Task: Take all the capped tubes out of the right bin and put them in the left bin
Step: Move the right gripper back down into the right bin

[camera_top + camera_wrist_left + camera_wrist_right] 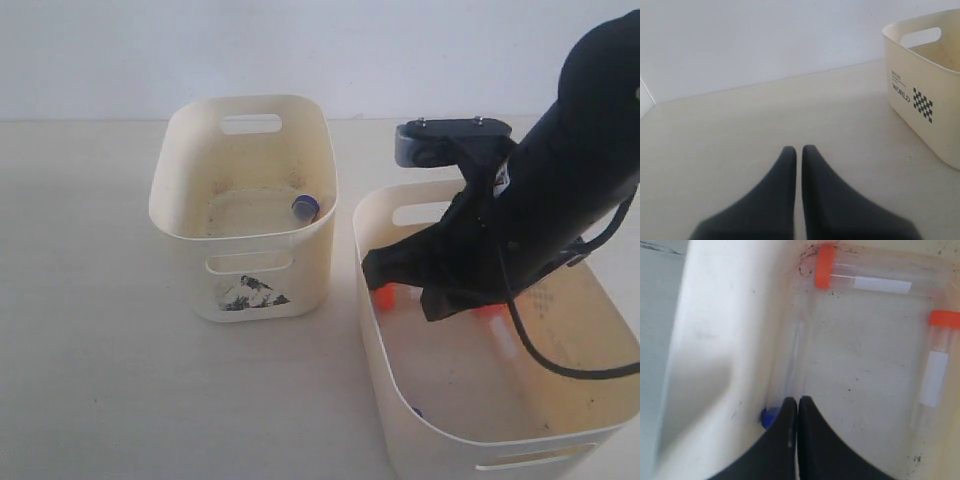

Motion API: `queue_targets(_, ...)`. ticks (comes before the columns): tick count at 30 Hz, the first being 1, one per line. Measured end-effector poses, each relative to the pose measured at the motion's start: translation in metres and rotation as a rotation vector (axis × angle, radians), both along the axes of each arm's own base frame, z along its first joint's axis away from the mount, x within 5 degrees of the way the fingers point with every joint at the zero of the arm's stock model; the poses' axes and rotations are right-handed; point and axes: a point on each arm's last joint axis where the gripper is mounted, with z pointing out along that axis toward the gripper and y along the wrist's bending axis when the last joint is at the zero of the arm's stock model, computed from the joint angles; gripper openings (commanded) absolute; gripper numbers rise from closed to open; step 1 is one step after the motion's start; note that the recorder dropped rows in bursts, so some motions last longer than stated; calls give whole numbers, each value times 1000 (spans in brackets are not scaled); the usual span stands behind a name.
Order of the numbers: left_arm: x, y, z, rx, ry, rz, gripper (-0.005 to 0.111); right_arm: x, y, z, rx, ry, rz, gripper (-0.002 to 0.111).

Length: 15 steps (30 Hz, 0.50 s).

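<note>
The right bin (372, 300) holds three capped tubes. Two orange-capped tubes (860, 281) (936, 357) with white labels lie on its floor. A blue-capped tube (794, 352) lies along the bin wall (715, 355), and its blue cap (768, 417) shows beside my right gripper (798, 400). That gripper is shut well above the bin's floor with nothing between its fingers. The left bin (190, 225), with its torn sticker, holds one blue-capped tube (304, 207). My left gripper (798, 148) is shut over bare table, short of the left bin (925, 100).
The right arm (560, 180) reaches down into the right bin and hides much of its far half. The two bins stand close together on a pale table (90, 330). A white wall (765, 40) runs behind the table.
</note>
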Motion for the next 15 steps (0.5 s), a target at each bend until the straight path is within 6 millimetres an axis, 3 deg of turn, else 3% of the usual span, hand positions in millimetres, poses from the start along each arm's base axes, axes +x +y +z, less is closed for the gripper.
queue_targets(3,0,0,0,0,0,0,4,5,3,-17,-24,54,-5,0)
queue_targets(6,0,0,0,0,0,0,4,8,1,-22,-70,15,69,0)
queue_targets(15,0,0,0,0,0,0,4,16,-12,-21,-492,-223,1085,0)
